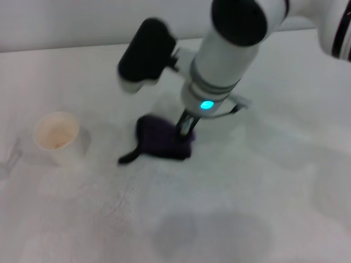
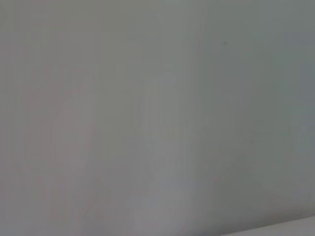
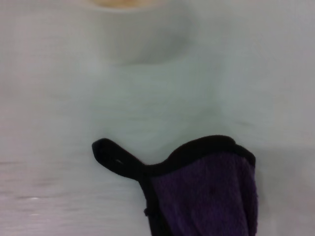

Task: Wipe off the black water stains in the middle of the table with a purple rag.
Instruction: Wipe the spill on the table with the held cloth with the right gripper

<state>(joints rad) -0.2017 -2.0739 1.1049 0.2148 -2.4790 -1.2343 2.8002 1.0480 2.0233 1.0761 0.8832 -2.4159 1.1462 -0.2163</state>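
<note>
On the white worktop (image 1: 263,181), our right hand (image 1: 185,127) holds the purple rag (image 1: 162,139) pinched between its fingers, which lies mid-table, strap tail trailing toward the paper cup (image 1: 56,134); we judge the cloth light, limp and best pinched at its bunched middle; no stain shows; our left hand is out of view

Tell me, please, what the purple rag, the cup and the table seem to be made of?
The purple rag looks like soft fuzzy cloth, matte, with a black stitched edging and a black strap tail. The cup seems to be thin white paper, matte, its inside tinted light brown. The table looks like a hard smooth white top, laminate or painted, with faint grey smudges. The right hand is holding the rag.
</note>
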